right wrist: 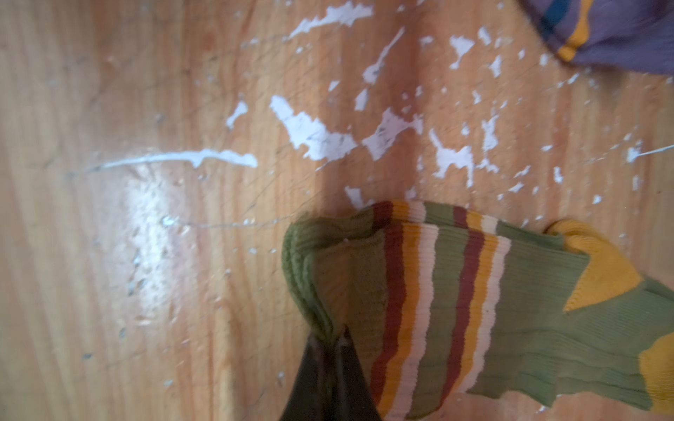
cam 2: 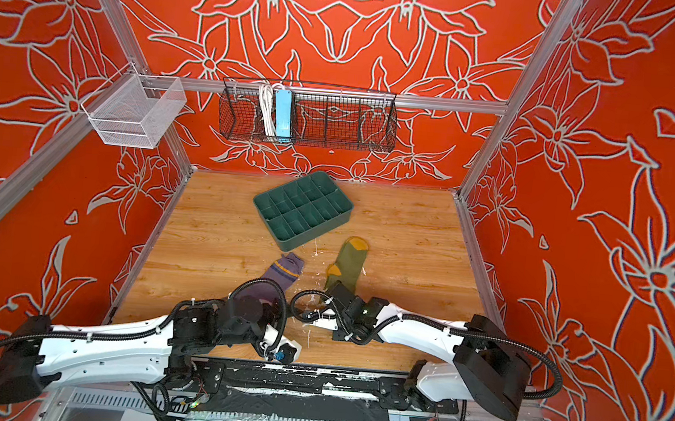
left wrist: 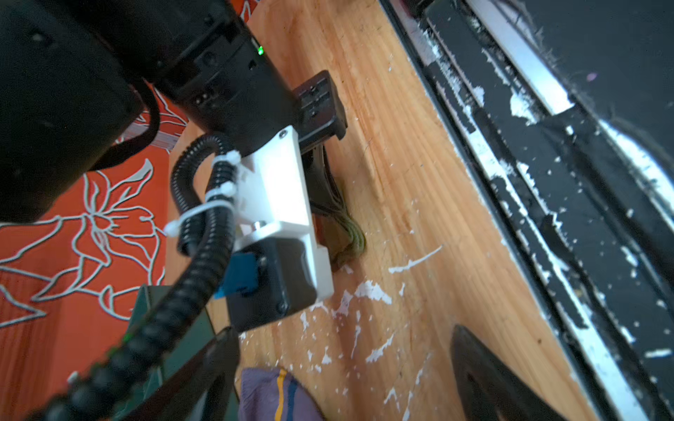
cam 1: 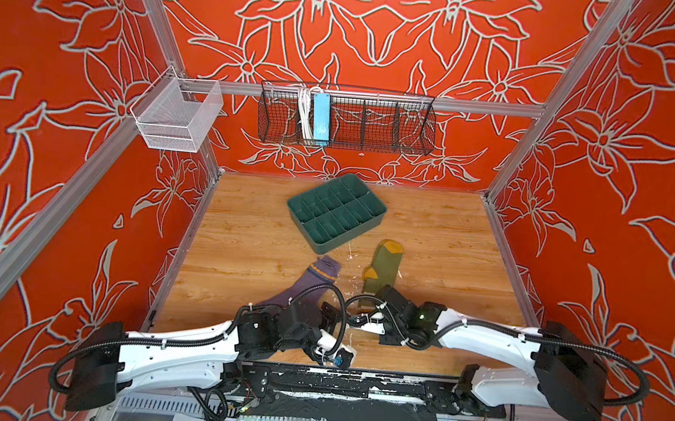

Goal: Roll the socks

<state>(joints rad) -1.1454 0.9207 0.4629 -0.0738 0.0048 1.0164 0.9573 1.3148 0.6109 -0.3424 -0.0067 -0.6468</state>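
Two socks on the robot's side of green divider tray (cam 1: pixel 350 237), flat on wood: purple sock (cam 1: pixel 317 274) just off its near corner, olive sock (cam 1: pixel 385 265) to that sock's right. Right gripper (right wrist: pixel 330 350) clamped on olive cuff; left gripper (left wrist: pixel 343 331) jaws spread, holding nothing, by purple sock. Lift cuff slightly, fold toeward, roll tight, no dragging. White flecks (right wrist: pixel 313 138) chipped across tabletop (cam 1: pixel 449 250); red floral walls (cam 1: pixel 384 36) behind tray.

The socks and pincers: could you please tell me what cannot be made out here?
- Purple sock: foot end hidden under the left arm in both top views.
- Green sock: cuff hidden behind the right arm in both top views; toe cut off at the right wrist view's edge.
- Left pincer: fingers cut off by the left wrist view's edge.
- Right pincer: only tips show, right wrist view.
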